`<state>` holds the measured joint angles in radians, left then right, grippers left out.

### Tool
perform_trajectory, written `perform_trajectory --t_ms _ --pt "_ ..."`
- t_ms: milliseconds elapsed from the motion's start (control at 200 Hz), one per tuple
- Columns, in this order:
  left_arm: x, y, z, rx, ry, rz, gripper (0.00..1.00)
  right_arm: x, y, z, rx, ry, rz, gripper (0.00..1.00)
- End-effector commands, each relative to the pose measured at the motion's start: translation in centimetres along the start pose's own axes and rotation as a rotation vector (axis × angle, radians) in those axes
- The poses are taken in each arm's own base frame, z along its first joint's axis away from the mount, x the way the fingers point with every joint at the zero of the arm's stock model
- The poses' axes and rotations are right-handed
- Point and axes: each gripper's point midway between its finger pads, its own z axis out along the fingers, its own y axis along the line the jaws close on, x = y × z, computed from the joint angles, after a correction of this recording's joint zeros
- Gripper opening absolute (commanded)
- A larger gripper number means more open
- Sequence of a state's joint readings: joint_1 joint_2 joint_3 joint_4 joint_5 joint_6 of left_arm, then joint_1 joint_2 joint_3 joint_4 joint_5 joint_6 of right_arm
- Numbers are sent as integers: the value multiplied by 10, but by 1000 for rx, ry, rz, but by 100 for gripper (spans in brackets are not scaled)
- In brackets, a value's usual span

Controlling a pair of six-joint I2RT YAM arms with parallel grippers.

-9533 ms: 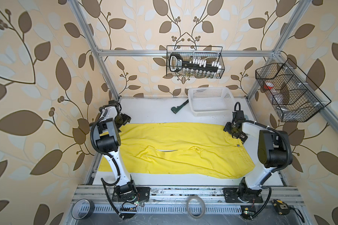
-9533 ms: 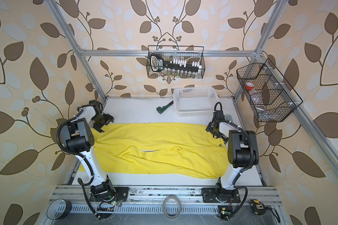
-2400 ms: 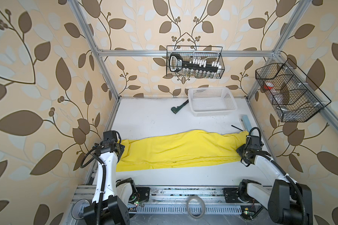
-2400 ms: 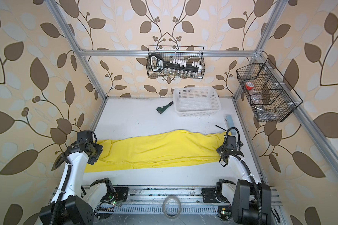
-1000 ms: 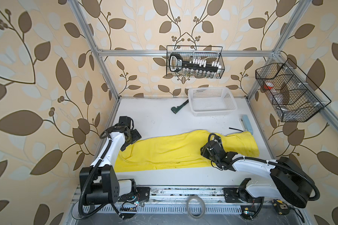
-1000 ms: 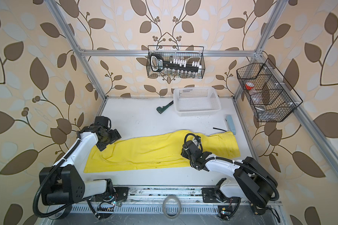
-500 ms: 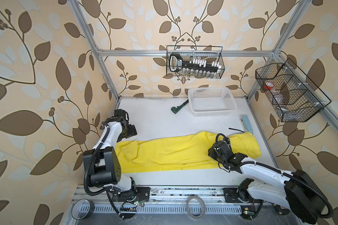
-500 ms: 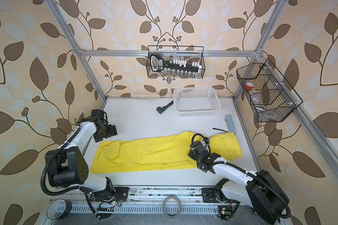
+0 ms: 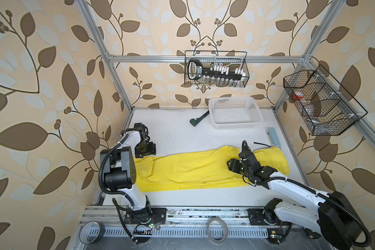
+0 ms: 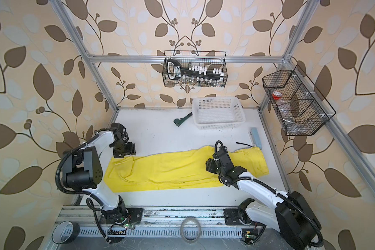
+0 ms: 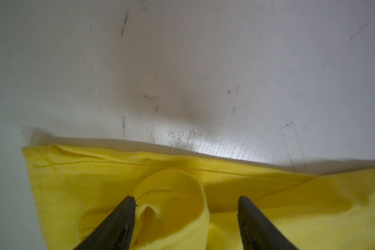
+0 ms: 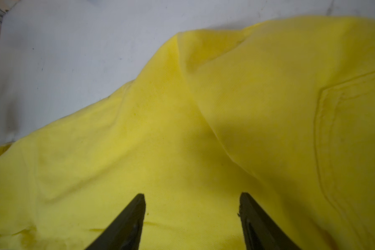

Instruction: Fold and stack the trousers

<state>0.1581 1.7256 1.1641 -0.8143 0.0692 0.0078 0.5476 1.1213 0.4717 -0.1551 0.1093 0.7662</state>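
Lying lengthwise across the near half of the white surface [image 9: 182,134] is entry one: a pair of bright yellow soft fabric trousers [image 9: 199,171] [image 10: 171,171]. They are folded into one long band running left to right in both top views, with the left end rumpled.

Entry two, the left gripper [image 9: 144,154]: I see it over the far left corner of the trousers. On my left wrist feed its black fingers [image 11: 119,225] stand wide apart with a raised curl of yellow cloth between them. One finger is against the curl and nothing is pinched.

Entry three, the right gripper [image 9: 230,165]: I see it low over the trousers, right of the middle. On my right wrist feed its fingers [image 12: 128,227] are spread wide above the cloth, a stitched pocket seam off to one side. Whether the tips touch the fabric I cannot tell.

Other stock:
- A white perforated plastic basket [image 9: 236,126] sits at the back of the surface, well apart from the trousers.
- A dark green tool [image 9: 198,119] lies just beside the basket.
- A pale blue block [image 9: 274,136] lies near the right frame, just beyond the trousers' far right corner.
- A black wire rack [image 9: 215,69] hangs on the back wall.
- A black wire bin [image 9: 325,108] hangs on the right wall.
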Motion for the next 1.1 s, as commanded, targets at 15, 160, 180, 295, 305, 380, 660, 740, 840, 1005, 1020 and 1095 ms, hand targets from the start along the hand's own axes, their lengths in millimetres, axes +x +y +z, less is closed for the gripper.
perform_trajectory --t_ms 15,160,180,295,305,380,660,740,840,1005,1020,1095 --pt "-8 0 2 -33 14 63 65 -11 19 -1 -63 -15 -57 70" --pt "-4 1 5 -66 36 83 46 -7 20 4 -73 1 -54 70" --pt "-2 3 5 -79 45 78 42 -7 21 4 -74 1 -54 70" --pt "9 10 3 -118 90 56 29 -3 17 9 -70 16 -46 70" --pt "10 10 3 -116 93 52 26 -3 17 9 -69 18 -46 70" --pt "17 8 -1 -104 91 31 13 -1 15 11 -63 25 -49 69" --pt "30 4 -14 -80 99 -10 0 2 9 14 -57 45 -49 69" --pt "29 12 -23 -124 73 -31 0 2 8 14 -53 39 -48 69" --pt "21 39 -51 -281 -24 -110 0 1 0 15 -15 34 -33 69" --pt "28 79 -82 -372 -83 -315 0 9 -23 24 77 58 -9 70" --pt "29 81 -83 -381 -85 -326 0 10 -25 25 84 63 -9 69" --pt "36 90 -84 -405 -91 -353 0 16 -36 30 120 80 -2 69"
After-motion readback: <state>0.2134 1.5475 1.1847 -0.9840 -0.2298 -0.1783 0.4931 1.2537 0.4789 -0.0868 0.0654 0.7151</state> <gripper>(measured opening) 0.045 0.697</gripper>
